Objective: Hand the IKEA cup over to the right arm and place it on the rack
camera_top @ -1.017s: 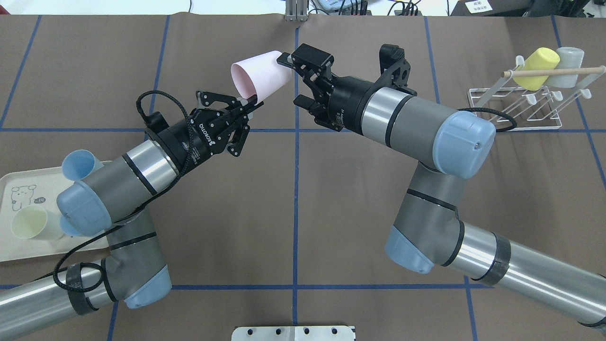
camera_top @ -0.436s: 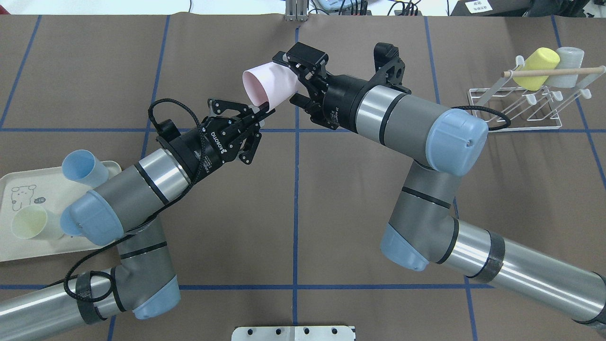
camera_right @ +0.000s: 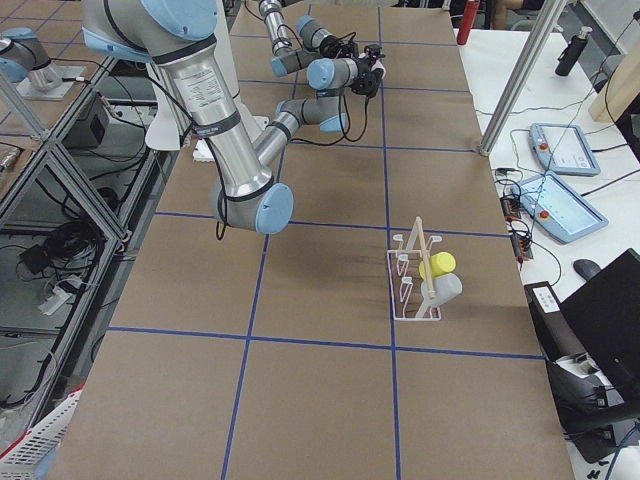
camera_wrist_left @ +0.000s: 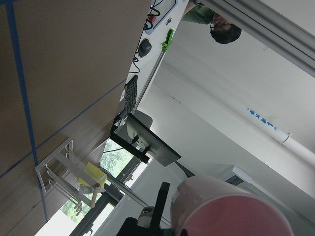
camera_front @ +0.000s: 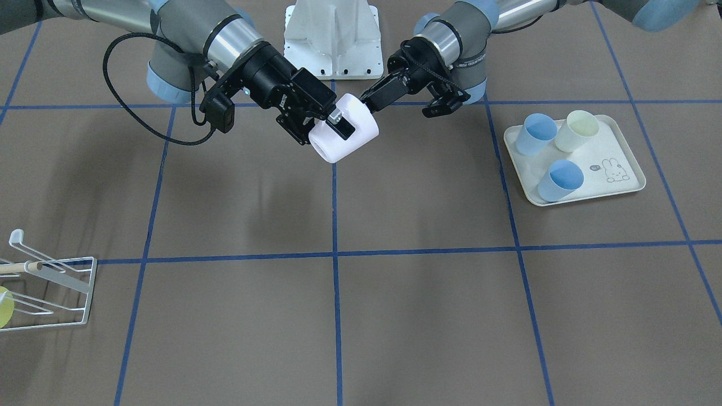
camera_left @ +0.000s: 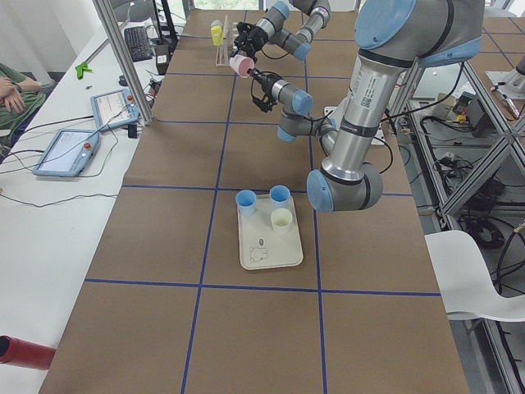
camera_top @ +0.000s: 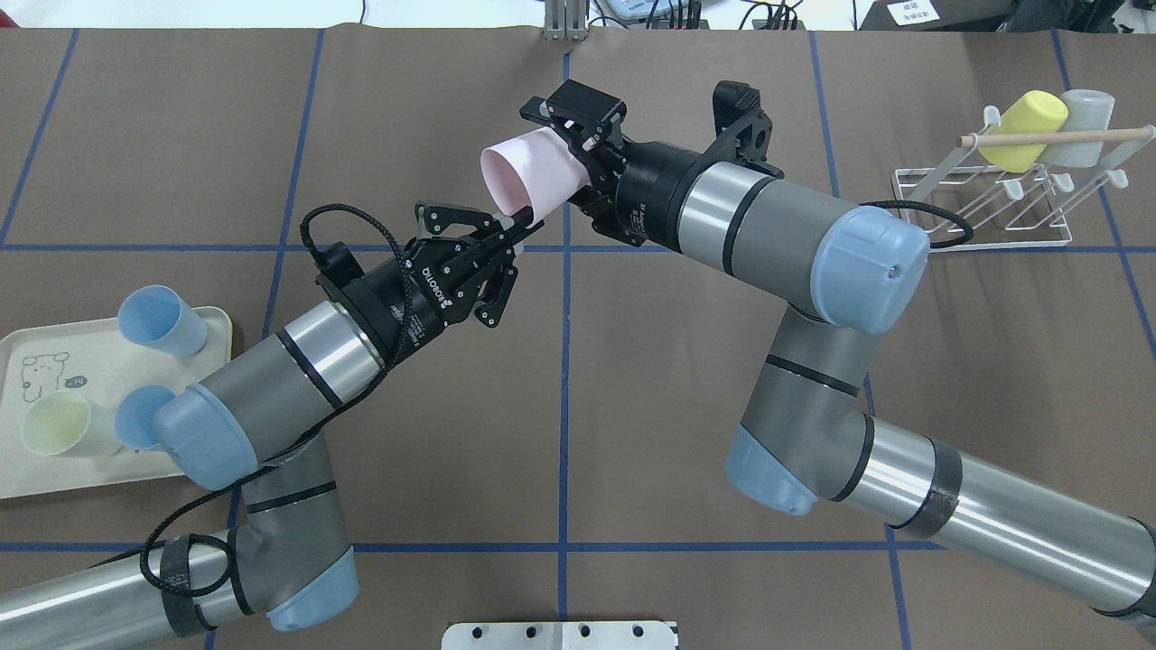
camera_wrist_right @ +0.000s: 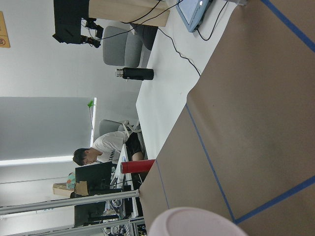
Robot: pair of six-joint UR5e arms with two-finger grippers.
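A pale pink plastic cup point(camera_top: 531, 171) hangs in the air over the far half of the brown-papered bench point(camera_top: 433, 424), just on the robot's left of the middle blue tape line. The bench's far edge is near it. The near edge is well apart from it.

The cup's long axis is near level. Its open mouth points toward the left arm and its closed end toward the right arm point(camera_top: 786, 226).

The left claw point(camera_top: 517, 219) is pinched together on the cup's rim. The right claw point(camera_top: 555, 158) is spread apart, with a finger on either side of the cup's closed end. Whether its pads touch the wall cannot be made out.

The small white wire rack point(camera_top: 1002, 246) stands well apart from the cup, toward the bench's far right corner. A pale wooden dowel point(camera_top: 1057, 137) crosses its top, and a yellow cup point(camera_top: 1025, 126) and a grey cup point(camera_top: 1084, 113) hang on its prongs. The right arm's own wrist and forearm lie between the pink cup and the rack.

On the robot's left a cream rabbit-print tray point(camera_top: 27, 478) sits well in from the bench's edges. It carries two blue cups point(camera_top: 153, 316) and one pale yellow-green cup point(camera_top: 59, 429). The left arm's elbow hangs over the tray's inner side.
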